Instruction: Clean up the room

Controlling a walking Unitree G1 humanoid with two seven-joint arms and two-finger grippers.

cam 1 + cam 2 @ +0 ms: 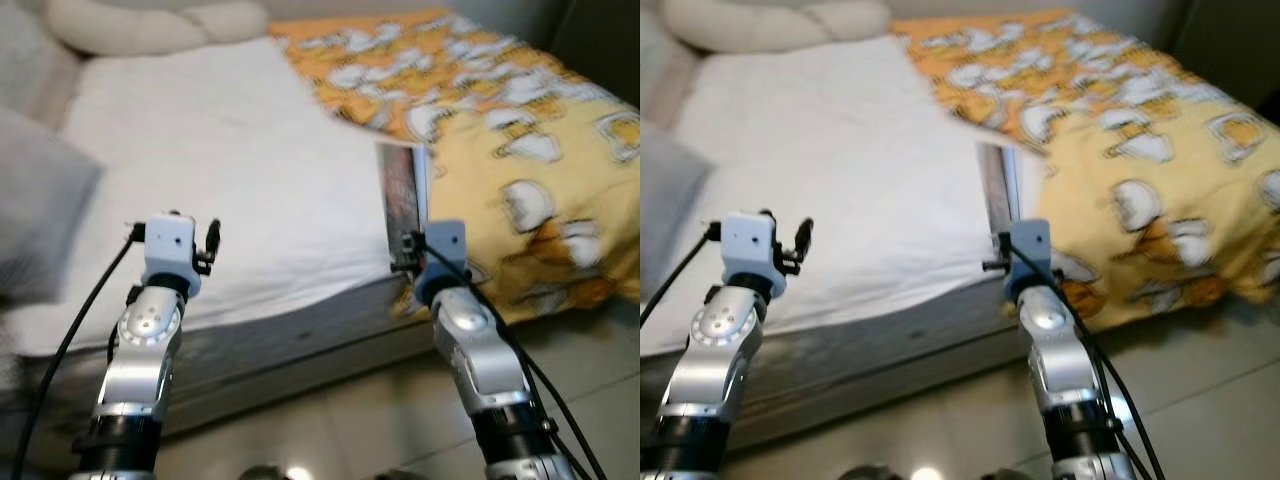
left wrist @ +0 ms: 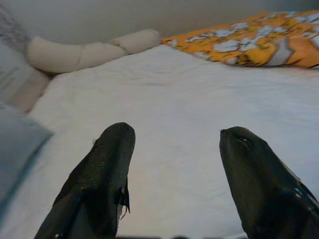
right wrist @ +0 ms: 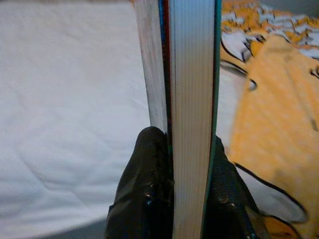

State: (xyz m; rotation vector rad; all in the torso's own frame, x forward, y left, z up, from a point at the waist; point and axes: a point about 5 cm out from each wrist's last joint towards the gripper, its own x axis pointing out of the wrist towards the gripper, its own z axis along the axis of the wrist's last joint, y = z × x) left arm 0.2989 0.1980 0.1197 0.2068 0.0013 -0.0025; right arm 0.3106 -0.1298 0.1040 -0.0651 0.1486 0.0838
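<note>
**A:** What is the right end effector point(image 3: 172, 191) doing?

**B:** It squeezes a book point(image 3: 184, 89) tight. The book stands up on its edge, held over the edge of the bed point(image 1: 230, 190), by the yellow blanket point(image 1: 520, 150).

**A:** And the left end effector point(image 2: 174, 174)?

**B:** Its fingers are apart and hold nothing. It hangs over the white sheet.

**A:** What could go wrong?

**B:** I think the book could slip, because only the bottom is pinched. It might fall to the floor point(image 1: 350, 420).

**A:** Anything in the way?

**B:** A long pillow point(image 1: 150, 22) lies far back, out of the way.
</note>
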